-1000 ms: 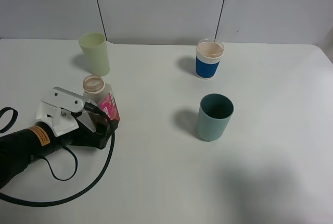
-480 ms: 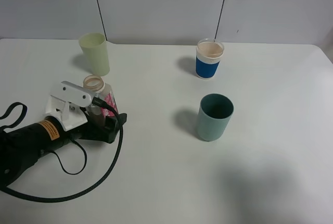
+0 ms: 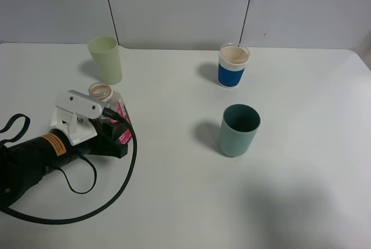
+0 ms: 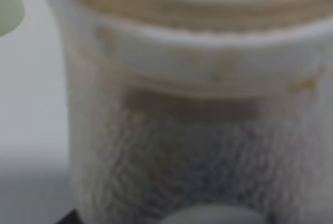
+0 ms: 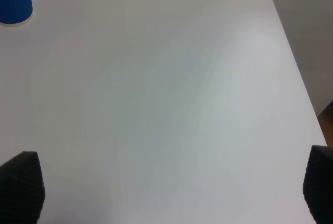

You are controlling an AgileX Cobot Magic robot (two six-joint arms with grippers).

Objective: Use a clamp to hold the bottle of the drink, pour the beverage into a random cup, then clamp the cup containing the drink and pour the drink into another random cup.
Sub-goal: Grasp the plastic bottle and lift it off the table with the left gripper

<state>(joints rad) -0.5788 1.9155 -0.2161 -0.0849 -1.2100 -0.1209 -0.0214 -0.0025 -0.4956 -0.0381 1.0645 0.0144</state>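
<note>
The jaws of the left clamp [image 3: 116, 124] are pinched shut on the bottle of the drink [image 3: 109, 105], which stands uncapped on the table [image 3: 174, 202] near the pale yellow-green tumbler [image 3: 105, 59] and well apart from the teal cup [image 3: 239, 130]. The right clamp [image 5: 169, 190] hangs wide open, holding nothing. My worry is that the grip looks low on a soft plastic body (the wrist view is too blurred to confirm), so a quick lift could twist the bottle and slop drink out short of the cup.

White desk [image 3: 301, 145], live: a pale yellow-green plastic tumbler [image 3: 105, 59], a blue-banded whitish cup [image 3: 233, 65] and a teal straight-sided tumbler [image 3: 238, 130] stand upright, well apart.
</note>
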